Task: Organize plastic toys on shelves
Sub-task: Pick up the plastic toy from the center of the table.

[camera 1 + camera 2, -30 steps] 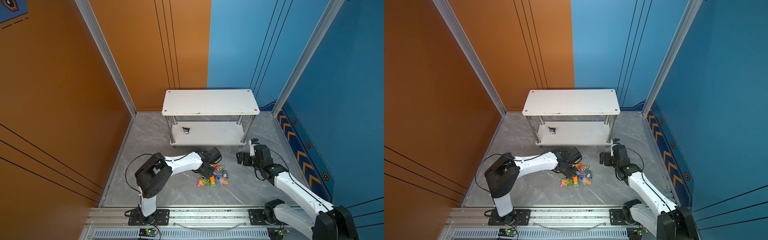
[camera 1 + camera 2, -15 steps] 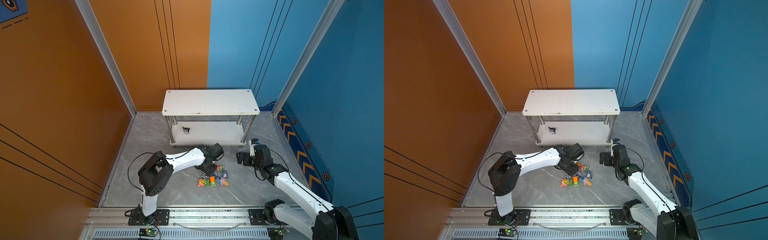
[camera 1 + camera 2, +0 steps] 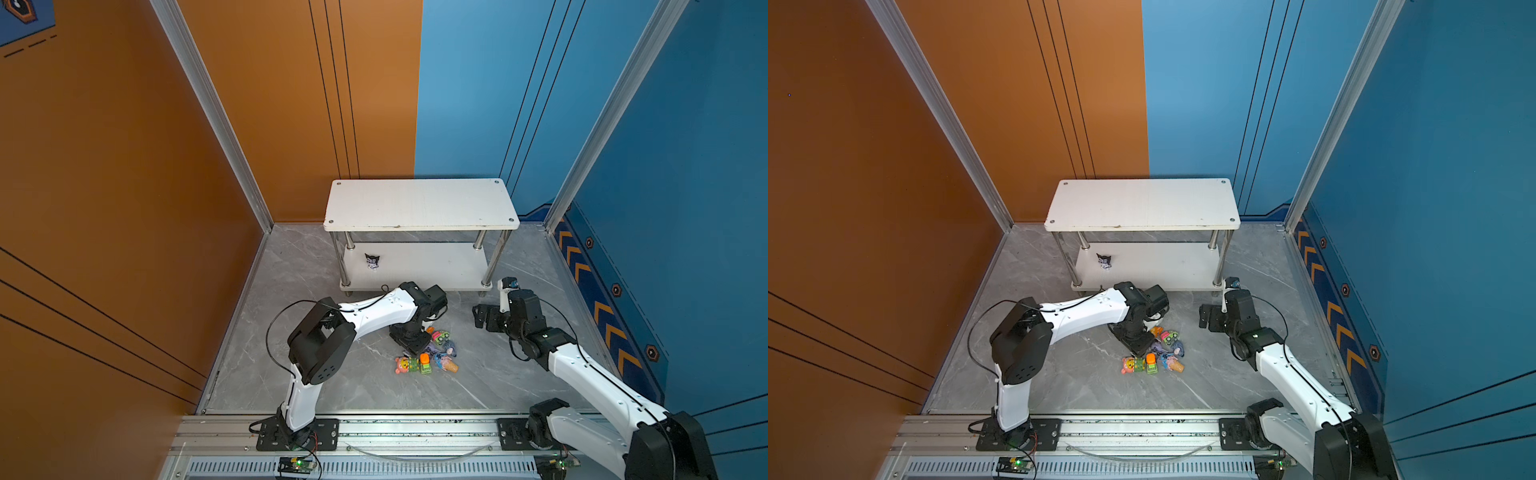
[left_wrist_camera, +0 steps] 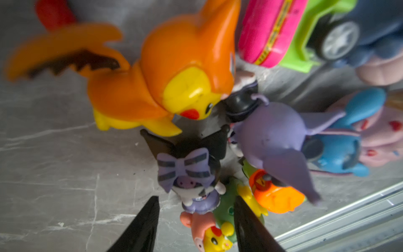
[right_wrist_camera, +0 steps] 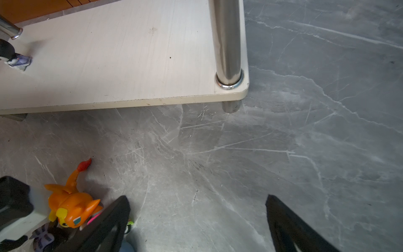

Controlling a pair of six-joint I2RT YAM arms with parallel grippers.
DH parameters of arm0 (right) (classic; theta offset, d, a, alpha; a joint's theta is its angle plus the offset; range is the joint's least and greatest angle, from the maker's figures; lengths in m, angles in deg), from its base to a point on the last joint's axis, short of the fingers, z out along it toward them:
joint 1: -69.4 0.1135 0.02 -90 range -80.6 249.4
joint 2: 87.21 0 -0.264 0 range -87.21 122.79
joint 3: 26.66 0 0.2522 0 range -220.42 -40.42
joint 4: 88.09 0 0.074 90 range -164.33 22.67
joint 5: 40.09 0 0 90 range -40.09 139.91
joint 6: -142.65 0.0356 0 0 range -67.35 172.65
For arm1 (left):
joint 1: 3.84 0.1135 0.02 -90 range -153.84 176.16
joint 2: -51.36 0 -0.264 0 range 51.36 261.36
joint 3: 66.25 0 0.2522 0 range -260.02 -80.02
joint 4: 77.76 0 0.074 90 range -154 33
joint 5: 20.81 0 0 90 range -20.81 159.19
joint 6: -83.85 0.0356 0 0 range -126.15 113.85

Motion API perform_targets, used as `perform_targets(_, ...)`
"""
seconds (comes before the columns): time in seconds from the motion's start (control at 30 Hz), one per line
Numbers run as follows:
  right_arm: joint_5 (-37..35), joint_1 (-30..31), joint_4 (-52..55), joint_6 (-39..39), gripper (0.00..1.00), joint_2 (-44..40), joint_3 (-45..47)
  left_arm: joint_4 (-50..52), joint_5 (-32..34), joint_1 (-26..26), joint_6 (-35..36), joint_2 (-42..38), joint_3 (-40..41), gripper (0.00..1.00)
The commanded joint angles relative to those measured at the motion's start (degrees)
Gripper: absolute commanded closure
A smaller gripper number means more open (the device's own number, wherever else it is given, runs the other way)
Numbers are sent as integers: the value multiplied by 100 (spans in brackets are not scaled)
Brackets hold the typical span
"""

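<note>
top views: the shelves (image 3: 419,203) stand at the back of the floor (image 3: 332,386); one black-purple figurine (image 3: 372,261) is on the lower board (image 3: 436,266); the other plastic toys (image 3: 432,353) lie heaped on the floor in front; in both top views the left gripper (image 3: 409,338) points down at the heap's edge; the right gripper (image 3: 482,318) is well apart from the heap, near the rack's front leg.

left wrist: left gripper (image 4: 196,198) jaws part-spread, pinching nothing; the horned figurine (image 4: 187,172) with a striped bow lies straight ahead, its base between the tips with a gap on each side; its horns span the same line along which the jaws close; orange dragon (image 4: 174,76) just beyond it; donkey (image 4: 277,135) crowds one side; pink-yellow toy (image 4: 209,233) lies between the fingers.

right wrist: right gripper (image 5: 197,198) spread wide over bare floor; orange dragon (image 5: 72,209) sits outside one finger; lower board (image 5: 120,54) ahead.

judgement: the left arm is nearer; closing on the body below the horns looks best; neighbours may drag.
</note>
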Motion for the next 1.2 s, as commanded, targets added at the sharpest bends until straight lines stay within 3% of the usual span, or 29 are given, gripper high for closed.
perform_targets(0.0, -50, -10, 21, 18, 2, -49, -26, 296, -159, 107, 112, 137, -236, 43)
perform_targets(0.47, -12, -9, -28, 48, 2, 13, -27, 653, -153, 213, 247, 725, -887, 47)
perform_targets(1.17, -24, -12, -54, 65, 2, -40, 23, 660, -39, 222, 253, 894, -880, 62)
